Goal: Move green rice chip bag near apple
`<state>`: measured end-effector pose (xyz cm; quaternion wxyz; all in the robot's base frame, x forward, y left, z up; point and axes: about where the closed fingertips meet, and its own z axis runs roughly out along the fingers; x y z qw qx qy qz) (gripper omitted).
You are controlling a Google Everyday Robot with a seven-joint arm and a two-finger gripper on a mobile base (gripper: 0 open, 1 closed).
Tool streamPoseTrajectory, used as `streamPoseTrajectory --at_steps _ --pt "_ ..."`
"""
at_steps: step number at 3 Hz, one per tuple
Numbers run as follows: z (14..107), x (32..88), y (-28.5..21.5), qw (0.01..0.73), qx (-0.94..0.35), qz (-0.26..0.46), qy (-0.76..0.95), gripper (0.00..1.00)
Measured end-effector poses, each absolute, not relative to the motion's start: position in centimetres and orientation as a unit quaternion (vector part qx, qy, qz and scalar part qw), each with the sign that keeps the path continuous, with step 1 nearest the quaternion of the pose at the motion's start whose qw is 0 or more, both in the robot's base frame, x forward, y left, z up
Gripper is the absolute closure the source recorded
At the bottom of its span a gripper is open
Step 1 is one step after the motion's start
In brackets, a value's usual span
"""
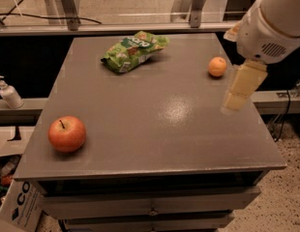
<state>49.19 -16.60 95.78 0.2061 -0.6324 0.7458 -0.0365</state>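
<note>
I judge green rice chip bag [134, 51], far side, light, crinkly, slippery; grab puffy middle. My pincer [235, 96] hovers right; cannot tell how spread.

On my feed the arm [273, 21] is a smooth white rounded shell with a small slotted vent and a tan tab at its edge. The claw [235, 96] below it, over the desk's [155, 115] right side, is pale cream-yellow.
</note>
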Motion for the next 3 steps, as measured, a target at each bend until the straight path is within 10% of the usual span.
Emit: streamPoseTrajectory --at_steps 3 --pt "93.6 62.9 -9.5 0.284 -0.649 0.093 0.700 0.00"
